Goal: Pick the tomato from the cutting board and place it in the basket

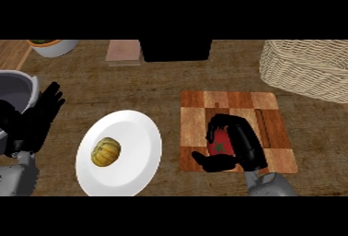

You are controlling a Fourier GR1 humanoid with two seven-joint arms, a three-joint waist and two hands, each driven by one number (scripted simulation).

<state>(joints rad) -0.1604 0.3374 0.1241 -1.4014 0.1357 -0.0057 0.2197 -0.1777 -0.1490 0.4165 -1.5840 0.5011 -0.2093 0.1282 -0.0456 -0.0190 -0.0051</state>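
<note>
A red tomato (222, 143) with a green stem lies on the wooden cutting board (234, 102), near the board's lower middle. My right hand (234, 150) is curled round the tomato, fingers over its far and right sides and thumb below it, hiding much of it. The wicker basket (306, 67) stands at the upper right, beyond the board. At the left edge my left hand (35, 120) rests open with fingers up, holding nothing.
A white plate (132, 138) left of the board carries a small yellow-orange squash (106, 151). A grey pot (17, 87) sits at the far left behind my left hand. At the back stand a white bowl (54, 47), a pinkish block (124, 51) and a black box (175, 50).
</note>
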